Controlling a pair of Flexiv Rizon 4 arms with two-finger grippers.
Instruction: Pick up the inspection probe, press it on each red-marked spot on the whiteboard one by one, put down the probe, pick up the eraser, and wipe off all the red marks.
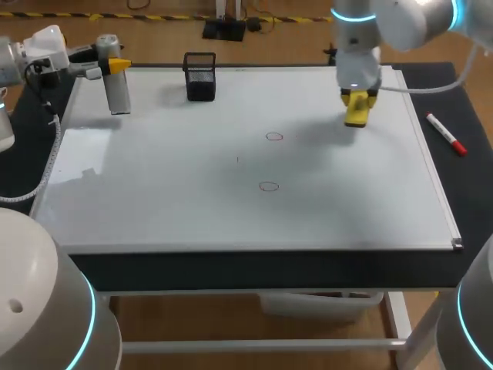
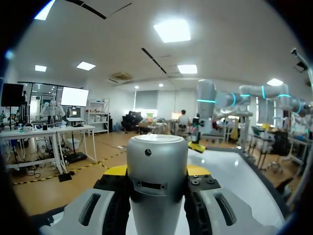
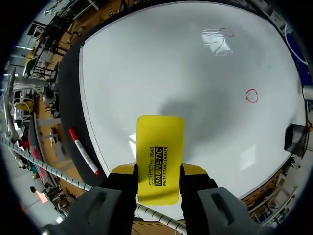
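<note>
Biggest thing here is the whiteboard (image 1: pixel 154 200), which covers most of the dark table (image 1: pixel 466 185).

The left arm (image 1: pixel 31 54) comes in at the far left corner. Its gripper (image 1: pixel 115 65) is pinching the probe (image 1: pixel 117 96), a silver cylinder, from both sides. In the head view the probe hangs upright over the board's far left edge. The left wrist view shows the same clamp, with the probe (image 2: pixel 157 166) sitting snug between the two fingers.

The right arm (image 1: pixel 400 23) reaches in over the far right part of the board. Its gripper (image 1: pixel 358 96) is clamped on the yellow eraser (image 1: pixel 356 116). The eraser looks to be held well above the surface (its shadow falls a bit to the left). In the right wrist view the eraser (image 3: pixel 160 142) sticks out ahead of the fingers.

A black mesh pen cup (image 1: pixel 200 75) stands on the far side of the board, just right of the probe.

A marker (image 1: pixel 447 133) with a red cap lies on the table right of the board.

Two small red circles sit near the middle of the board, the far one (image 1: pixel 274 137) and the near one (image 1: pixel 268 186), both well left of the eraser.
</note>
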